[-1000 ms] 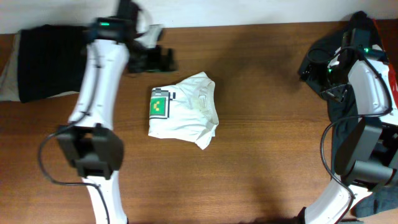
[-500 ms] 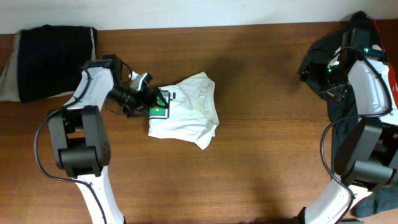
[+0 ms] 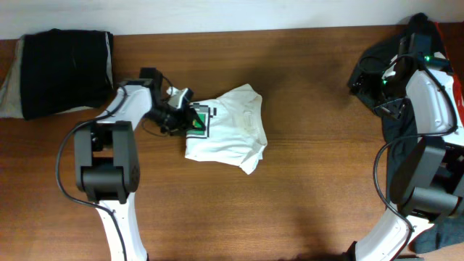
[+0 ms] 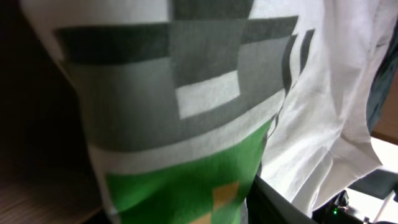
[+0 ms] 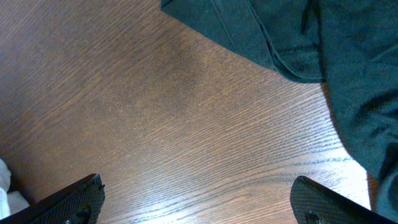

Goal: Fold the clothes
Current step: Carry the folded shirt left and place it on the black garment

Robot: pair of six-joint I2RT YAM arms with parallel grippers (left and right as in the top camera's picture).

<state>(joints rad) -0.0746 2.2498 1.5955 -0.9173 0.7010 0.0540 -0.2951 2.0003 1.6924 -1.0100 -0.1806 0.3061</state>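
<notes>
White T-shirt (image 3: 232, 134) lies as a rumpled, partly folded heap on the wooden table (image 3: 304, 188), just left of centre in the overhead frame. Its sleeves and hem are tucked under or lost in the folds, so its outline cannot be traced. A green label (image 3: 198, 122) sits at the shirt's left edge, and the dark marks beside it are too small to read. The left gripper (image 3: 187, 116) reaches in from the left and overlaps that edge right at the label. From above its jaws merge into 1 dark mass against the cloth. The left wrist view is filled with cloth held very close: grey and white blocks above, the green patch (image 4: 180, 180) lower centre, plain white shirt fabric (image 4: 323, 93) on the right. No clear finger shows there, only a dark edge cut off at lower right, so I cannot tell whether the jaws pinch the shirt. The right gripper (image 5: 199, 200) hangs over bare wood at the right of the table with its 2 fingers (image 5: 74, 198) spread wide and nothing between them; only their tips show. A dark garment (image 5: 348, 74) crosses the upper right of that view, its edges cut off. A folded black and beige bundle (image 3: 65, 69) lies at the upper left of the overhead frame, well apart from the shirt.
</notes>
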